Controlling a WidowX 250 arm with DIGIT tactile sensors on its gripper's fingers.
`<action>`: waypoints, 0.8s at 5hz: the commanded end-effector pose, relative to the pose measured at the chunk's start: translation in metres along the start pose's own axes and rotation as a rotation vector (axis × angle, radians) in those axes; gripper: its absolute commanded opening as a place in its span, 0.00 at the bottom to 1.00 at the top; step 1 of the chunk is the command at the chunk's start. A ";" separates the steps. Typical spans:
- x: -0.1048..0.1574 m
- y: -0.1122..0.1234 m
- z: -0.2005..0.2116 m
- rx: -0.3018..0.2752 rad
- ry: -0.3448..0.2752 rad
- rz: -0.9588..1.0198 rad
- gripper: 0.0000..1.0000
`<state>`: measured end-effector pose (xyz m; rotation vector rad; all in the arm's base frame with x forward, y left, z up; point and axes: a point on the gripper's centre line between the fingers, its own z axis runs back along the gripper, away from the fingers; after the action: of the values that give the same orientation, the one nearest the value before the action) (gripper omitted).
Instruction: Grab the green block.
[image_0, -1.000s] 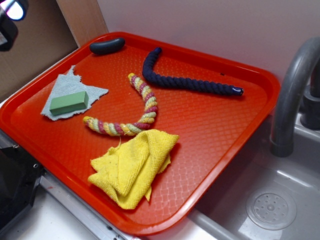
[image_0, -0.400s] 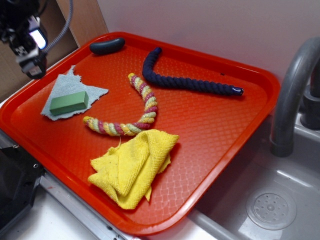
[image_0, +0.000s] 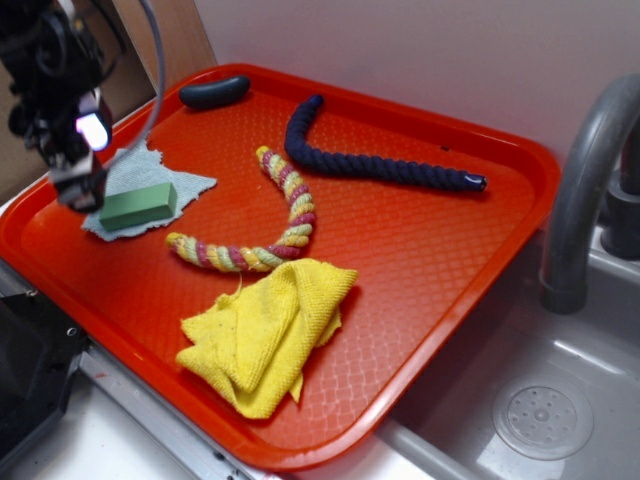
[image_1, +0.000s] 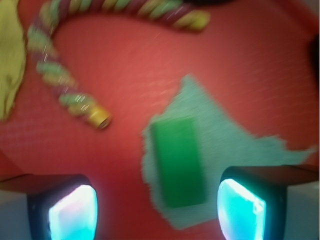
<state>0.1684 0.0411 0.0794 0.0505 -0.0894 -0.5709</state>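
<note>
Lying on a grey cloth (image_0: 135, 180) in the red tray (image_0: 430, 250), the green block (image_0: 138, 207) (hand (image_1: 157, 207) spread above)

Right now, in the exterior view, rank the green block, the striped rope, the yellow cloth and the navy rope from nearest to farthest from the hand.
1. Green block: just right of the hand, on the grey-blue cloth.
2. Striped rope: mid-tray.
3. Yellow cloth: tray's front edge.
4. Navy rope: back right.
</note>
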 end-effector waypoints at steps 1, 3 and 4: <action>0.003 0.010 -0.017 0.066 0.035 0.025 1.00; 0.006 0.018 -0.043 0.043 0.083 0.035 1.00; 0.007 0.008 -0.054 0.071 0.121 0.008 1.00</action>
<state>0.1807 0.0511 0.0240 0.1502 0.0236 -0.5382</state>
